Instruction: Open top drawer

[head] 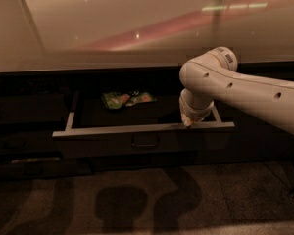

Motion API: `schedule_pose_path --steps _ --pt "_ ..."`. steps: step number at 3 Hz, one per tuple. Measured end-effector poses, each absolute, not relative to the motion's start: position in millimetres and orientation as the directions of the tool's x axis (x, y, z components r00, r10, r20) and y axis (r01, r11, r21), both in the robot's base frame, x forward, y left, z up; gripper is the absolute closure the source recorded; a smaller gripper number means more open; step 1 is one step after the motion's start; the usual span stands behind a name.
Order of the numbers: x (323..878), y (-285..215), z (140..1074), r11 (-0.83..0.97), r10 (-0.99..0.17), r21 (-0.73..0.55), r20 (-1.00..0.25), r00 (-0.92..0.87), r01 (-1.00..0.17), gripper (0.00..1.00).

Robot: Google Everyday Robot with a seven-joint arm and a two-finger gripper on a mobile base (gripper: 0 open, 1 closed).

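The top drawer [112, 146] stands pulled out from under the pale counter, its dark front carrying a small loop handle [145, 142] at the centre. Pale rails run along both sides and a pale edge tops the front. A green snack packet [125, 99] lies on the drawer floor toward the back. My white arm [235, 89] reaches in from the right and bends down over the drawer's right part. The gripper [188, 121] sits at the arm's lower end, right at the drawer's front edge, to the right of the handle.
A glossy pale countertop [112, 28] overhangs the dark cabinet. Dark drawer fronts [19, 146] sit to the left of the drawer. The floor [137, 199] below is dark carpet with shadows on it.
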State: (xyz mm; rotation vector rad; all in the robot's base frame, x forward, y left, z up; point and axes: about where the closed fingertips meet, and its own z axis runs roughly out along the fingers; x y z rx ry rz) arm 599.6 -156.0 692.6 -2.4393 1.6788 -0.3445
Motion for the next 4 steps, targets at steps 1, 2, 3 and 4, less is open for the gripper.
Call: schedule_pose_path --steps 1,2,3,4 --pt "600 -156 693 -0.357 -0.934 -0.260 0.098 0.343 -0.897 1.00" --pt "600 -165 690 -0.354 -0.935 -0.281 0.100 0.339 -0.892 1.00" --pt "603 -168 684 -0.358 -0.934 -0.279 0.108 0.341 -0.891 1.00" --pt "604 -169 683 -0.360 -0.933 -0.270 0.105 0.345 -0.893 1.00"
